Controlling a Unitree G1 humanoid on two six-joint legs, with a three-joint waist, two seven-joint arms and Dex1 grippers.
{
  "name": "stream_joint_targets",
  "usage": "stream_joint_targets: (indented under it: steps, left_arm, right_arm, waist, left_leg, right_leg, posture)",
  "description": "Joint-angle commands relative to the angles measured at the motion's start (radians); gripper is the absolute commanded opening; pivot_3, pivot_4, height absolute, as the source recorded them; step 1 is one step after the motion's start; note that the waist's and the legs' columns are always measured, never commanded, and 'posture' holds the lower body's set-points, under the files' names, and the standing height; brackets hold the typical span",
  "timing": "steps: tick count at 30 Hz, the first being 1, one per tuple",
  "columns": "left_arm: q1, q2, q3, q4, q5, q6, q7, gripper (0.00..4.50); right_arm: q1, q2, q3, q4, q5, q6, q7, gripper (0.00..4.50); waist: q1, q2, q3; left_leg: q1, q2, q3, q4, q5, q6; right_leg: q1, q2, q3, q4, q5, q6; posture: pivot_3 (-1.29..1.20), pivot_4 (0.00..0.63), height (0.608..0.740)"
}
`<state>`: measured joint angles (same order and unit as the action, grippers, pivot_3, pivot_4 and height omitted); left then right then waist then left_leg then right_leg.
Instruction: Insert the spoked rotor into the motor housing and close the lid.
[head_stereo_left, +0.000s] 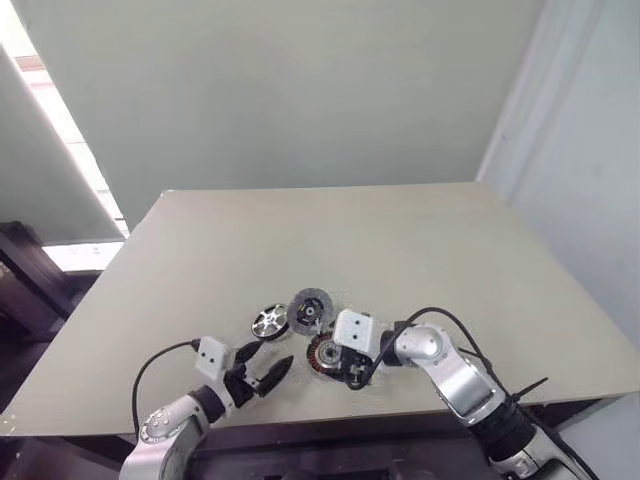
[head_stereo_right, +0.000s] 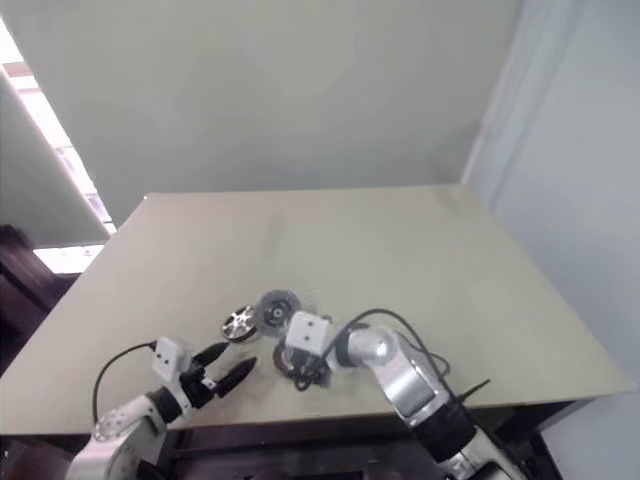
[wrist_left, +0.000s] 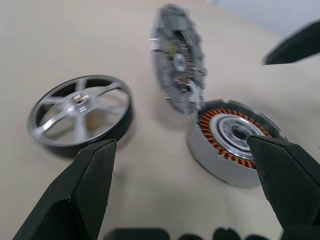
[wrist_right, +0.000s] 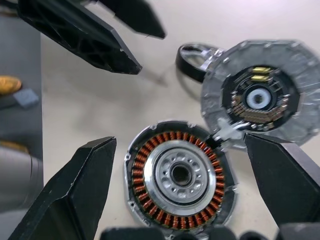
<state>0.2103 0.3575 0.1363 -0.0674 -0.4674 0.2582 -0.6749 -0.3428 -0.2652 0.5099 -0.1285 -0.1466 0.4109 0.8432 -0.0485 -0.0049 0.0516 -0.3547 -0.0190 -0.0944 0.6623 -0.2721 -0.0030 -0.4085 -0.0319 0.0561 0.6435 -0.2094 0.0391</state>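
The motor housing (wrist_right: 180, 175), with copper windings around a silver centre, lies face up on the table. My right gripper (wrist_right: 180, 187) hovers just above it, open, a black finger on either side and nothing held. The grey lid (wrist_right: 260, 97) sits tilted beside the housing, its edge at the housing's rim. The shiny spoked rotor (wrist_left: 80, 112) lies flat on the table to the left of the lid. My left gripper (head_stereo_left: 262, 364) stands open a little nearer than the rotor, pointing toward the three parts and holding nothing.
The beige table (head_stereo_left: 400, 240) stretches far behind the parts. Its front edge (head_stereo_left: 330, 415) runs close beneath both grippers. A black cable (head_stereo_left: 440, 320) loops over my right wrist.
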Motion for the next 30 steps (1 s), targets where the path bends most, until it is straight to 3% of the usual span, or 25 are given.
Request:
stream_joint_targets:
  steps: [1,5,6,9,20,30]
  left_arm:
    - [-0.008,-0.032,0.066,-0.057,-0.082,0.066,0.069,4.5]
    - [-0.009,-0.065,0.105,-0.054,-0.115,0.097,0.113,3.62]
    - [-0.009,-0.067,0.108,-0.053,-0.116,0.096,0.116,3.62]
    - [-0.007,-0.074,0.114,-0.054,-0.128,0.111,0.126,3.59]
    - [-0.049,-0.199,0.173,-0.056,-0.269,0.307,0.319,3.59]
    - [-0.152,-0.355,0.249,-0.001,-0.428,0.44,0.518,3.59]
  right_arm:
    - [0.006,-0.007,-0.036,-0.053,0.028,-0.011,-0.024,4.47]
    - [0.018,-0.01,-0.042,-0.063,0.038,-0.021,-0.037,4.5]
    - [0.019,-0.011,-0.041,-0.065,0.041,-0.02,-0.038,4.5]
    - [0.023,-0.009,-0.046,-0.071,0.055,-0.029,-0.049,3.88]
    - [0.015,-0.018,-0.044,-0.063,0.054,-0.052,-0.084,0.01]
    - [0.007,-0.025,-0.039,-0.057,0.048,-0.061,-0.101,0.01]
  waist:
    - [0.0,0.0,0.0]
    - [0.0,0.0,0.0]
    - [0.0,0.0,0.0]
    - [0.0,0.0,0.0]
    - [0.0,-0.002,0.0]
    - [0.0,-0.003,0.0]
  left_leg:
    - [0.0,0.0,0.0,0.0,0.0,0.0]
    - [0.001,0.0,0.0,0.001,0.0,0.0]
    - [0.001,0.0,0.0,0.001,0.0,0.0]
    - [0.0,0.0,0.0,0.0,0.0,0.0]
    - [0.0,0.0,0.0,0.001,0.0,0.0]
    - [0.0,-0.001,0.0,0.001,0.0,0.0]
  right_leg:
    - [0.0,0.0,0.0,0.0,0.0,0.0]
    - [0.001,0.0,0.0,0.0,0.0,-0.001]
    - [0.001,0.0,0.0,0.0,0.0,-0.001]
    - [0.0,0.0,0.0,0.0,-0.001,-0.001]
    - [0.001,0.0,0.0,0.0,0.0,-0.001]
    - [0.001,0.0,0.0,-0.001,0.0,-0.001]
  posture:
    - [0.0,0.0,0.74]
    - [0.0,0.0,0.74]
    - [0.0,0.0,0.74]
    - [0.0,0.0,0.74]
    - [0.0,0.0,0.74]
    - [0.0,0.0,0.74]
